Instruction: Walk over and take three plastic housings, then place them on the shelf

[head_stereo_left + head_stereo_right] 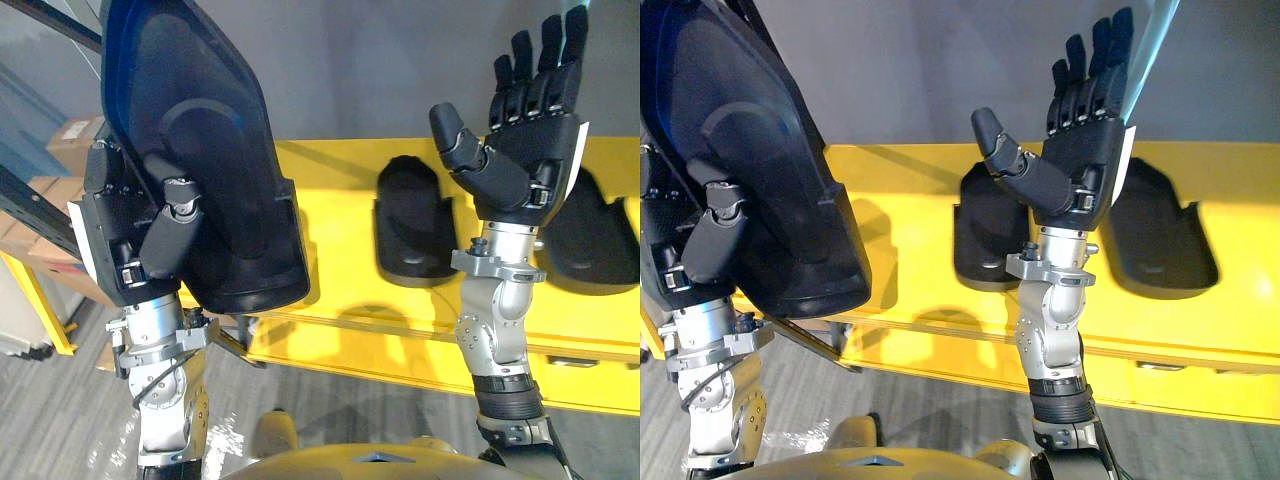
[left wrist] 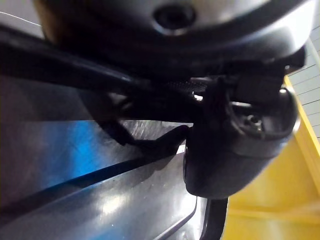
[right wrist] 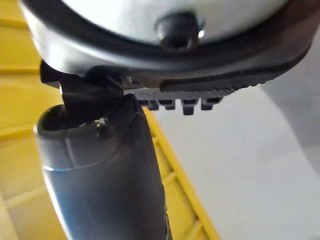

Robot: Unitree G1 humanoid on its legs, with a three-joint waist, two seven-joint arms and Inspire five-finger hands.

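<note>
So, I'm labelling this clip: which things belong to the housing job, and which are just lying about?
Job: held plastic housing, gripped by the left hand; middle housing and right housing, lying on the yellow shelf; right hand, raised, open.
Lying about: cardboard boxes at the left.

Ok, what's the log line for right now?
left hand: grips housing | right hand: open, raised, empty | shelf: two housings lying flat

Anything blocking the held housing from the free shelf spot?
Nothing visible. The large black plastic housing in the left hand is beside a bare stretch of yellow shelf. The two other black housings lie further right, behind the open right hand.
</note>
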